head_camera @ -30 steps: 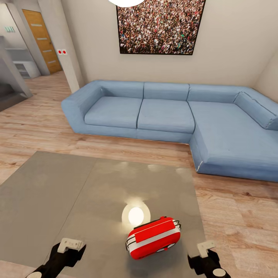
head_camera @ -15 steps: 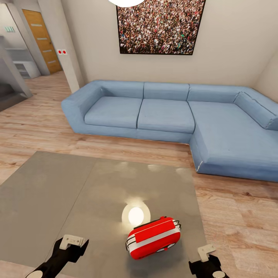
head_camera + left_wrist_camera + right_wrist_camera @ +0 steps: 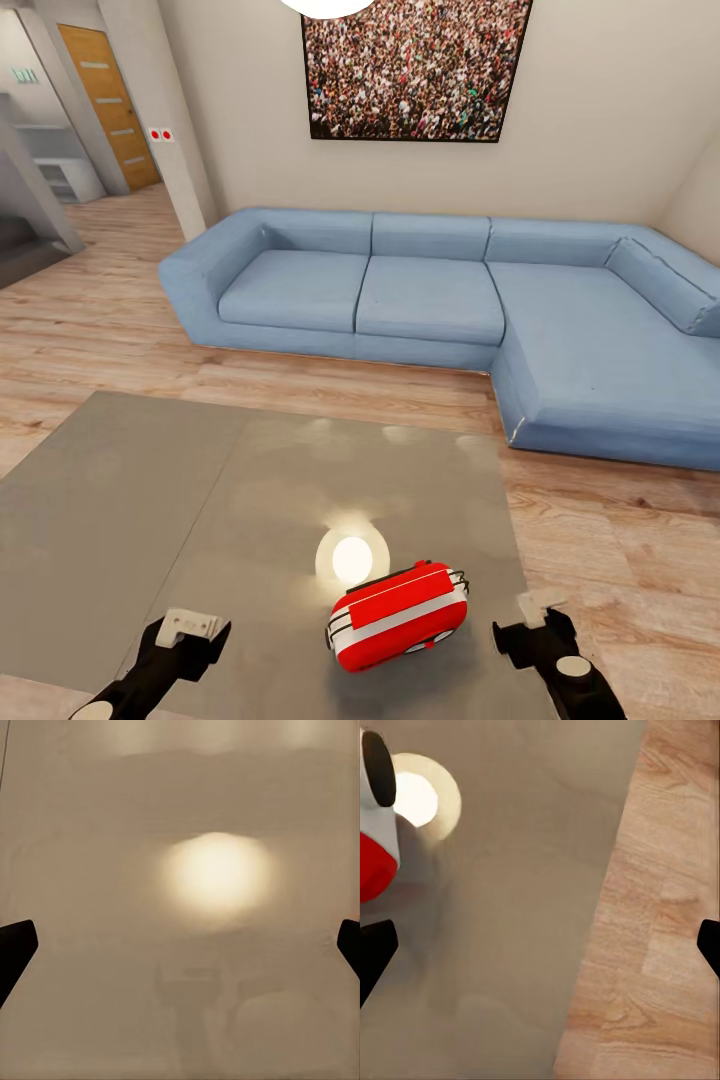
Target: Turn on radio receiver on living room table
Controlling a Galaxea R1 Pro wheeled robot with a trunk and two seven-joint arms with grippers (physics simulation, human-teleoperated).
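Right end effector (image 3: 540,612) hovers with fingers spread, at 3 o'clock of the radio receiver (image 3: 398,613), apart from it. Radio rests near the table (image 3: 150,480) front edge. Left end effector (image 3: 188,628) likewise spread, idle. Advice: approach slowly, press the dial face, avoid shoving.

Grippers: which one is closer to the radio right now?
The right gripper: it sits just off the radio receiver at the table's edge. The left gripper is farther away.
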